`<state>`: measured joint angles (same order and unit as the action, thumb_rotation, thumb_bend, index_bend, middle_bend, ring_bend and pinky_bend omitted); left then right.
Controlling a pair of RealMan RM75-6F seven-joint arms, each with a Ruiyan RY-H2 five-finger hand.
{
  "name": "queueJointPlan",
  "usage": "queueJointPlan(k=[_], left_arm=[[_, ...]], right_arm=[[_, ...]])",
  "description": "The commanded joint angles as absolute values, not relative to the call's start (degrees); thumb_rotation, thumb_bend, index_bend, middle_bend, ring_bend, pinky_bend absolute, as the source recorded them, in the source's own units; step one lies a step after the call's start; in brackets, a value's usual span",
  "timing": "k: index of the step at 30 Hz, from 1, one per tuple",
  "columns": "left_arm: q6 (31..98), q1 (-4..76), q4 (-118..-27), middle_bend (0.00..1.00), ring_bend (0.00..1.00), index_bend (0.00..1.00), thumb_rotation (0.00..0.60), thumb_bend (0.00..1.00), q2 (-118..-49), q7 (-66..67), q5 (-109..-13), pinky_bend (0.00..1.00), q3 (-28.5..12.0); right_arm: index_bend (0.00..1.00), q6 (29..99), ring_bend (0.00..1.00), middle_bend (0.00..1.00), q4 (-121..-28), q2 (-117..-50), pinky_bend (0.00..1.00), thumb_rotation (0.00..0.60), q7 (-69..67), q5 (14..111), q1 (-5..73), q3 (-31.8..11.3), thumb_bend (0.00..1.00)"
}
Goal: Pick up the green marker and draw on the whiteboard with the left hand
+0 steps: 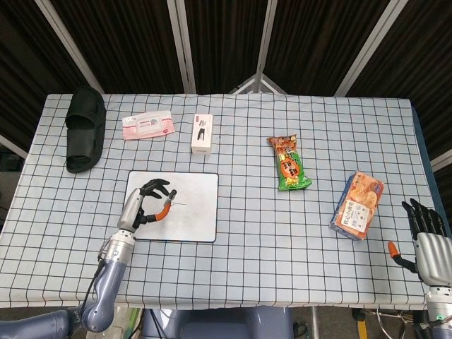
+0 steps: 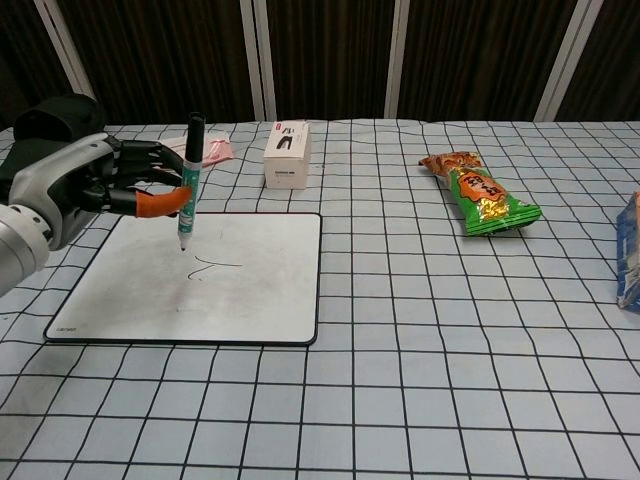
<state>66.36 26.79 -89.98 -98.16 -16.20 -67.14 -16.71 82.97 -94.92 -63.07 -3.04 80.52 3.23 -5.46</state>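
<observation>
At the far left of the checked table [image 2: 420, 330] a black slipper [image 1: 85, 129] lies near the back edge, and just right of it sits a pink packet [image 1: 147, 126] of wipes. In front of these, the left hand [image 2: 95, 185] is clamped around the green marker [image 2: 187, 180], its fingers [image 2: 145, 160] wrapped on the barrel and an orange-tipped thumb pressing from the front; the marker stands nearly upright, black cap at the top, tip pointing down over the left half of the whiteboard [image 2: 260, 285] (whether the tip actually touches the surface cannot be told from either view). A thin dark line [image 2: 212, 266] shows on the board just right of the tip. Behind the board's right corner stands a small white box [image 2: 287, 154] with a dark picture on its face. Further right, well apart from the board, a green and orange snack bag [image 2: 480, 195] lies at a slant, and near the right edge rests an orange and blue snack packet [image 1: 357, 205]. At the far right, off the table's corner in the head view, the right hand [image 1: 426, 229] holds nothing, its dark fingers straight and slightly apart, pointing towards the back.
</observation>
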Motion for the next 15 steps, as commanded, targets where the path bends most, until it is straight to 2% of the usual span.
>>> queueJointPlan(k=[1, 9, 15], left_arm=[[66.7, 26.7, -90.3, 0.27, 0.22, 0.70, 0.600, 0.54, -97.6, -15.4, -67.4, 0.36, -16.7], [66.3, 26.9, -90.2, 0.27, 0.22, 0.70, 0.600, 0.54, -94.2, -10.9, -68.2, 0.36, -15.8], [65.5, 27.9, -88.4, 0.27, 0.22, 0.69, 0.600, 0.54, -89.5, 2.8, -67.5, 0.36, -13.5]], right_arm=[[0.00, 82.9, 0.00, 0.00, -94.9, -63.1, 0.00, 0.600, -3.1, 80.4, 3.2, -5.5, 0.35], [0.00, 82.7, 0.00, 0.00, -95.0, -62.9, 0.00, 0.600, -3.3, 80.2, 3.2, -5.5, 0.35], [0.00, 82.4, 0.00, 0.00, -95.4, -62.8, 0.00, 0.600, -3.1, 79.9, 3.2, -5.4, 0.35]])
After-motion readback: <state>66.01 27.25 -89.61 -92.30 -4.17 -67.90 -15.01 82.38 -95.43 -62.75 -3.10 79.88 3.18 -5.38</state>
